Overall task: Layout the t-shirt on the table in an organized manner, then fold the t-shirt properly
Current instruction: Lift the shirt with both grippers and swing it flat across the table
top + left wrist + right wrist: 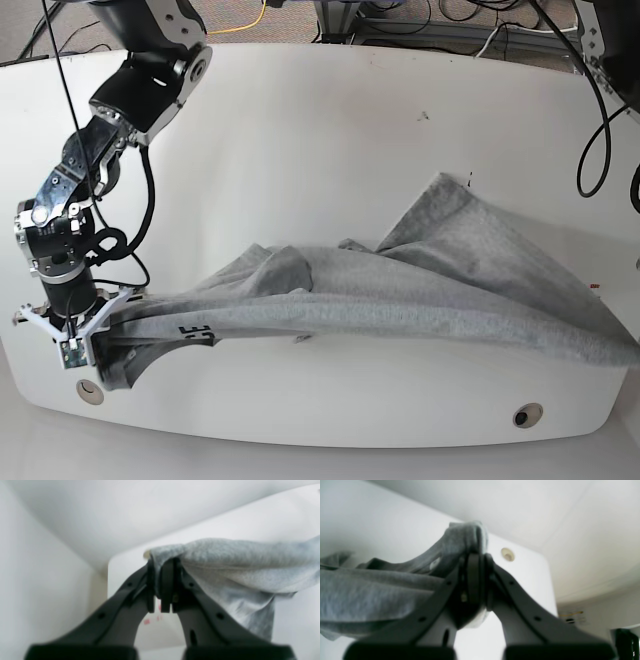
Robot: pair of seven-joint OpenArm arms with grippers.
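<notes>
two arms stretch the grey shirt across the white tabletop

the t-shirt (400,295) hangs long-ways between both arms — the right fingers (90,330) are shut tight on one end and the left fingers (161,585) are shut tight on the other. it looks soft, wrinkly and twisted, with dark letters showing, partly lifted off the tabletop (300,130) — neither arm is nearer.

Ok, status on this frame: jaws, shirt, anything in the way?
Left gripper and right gripper: jaws shut on the t-shirt. Shirt stretched between them, rumpled, partly lifted off the table. Nothing in the way.
</notes>
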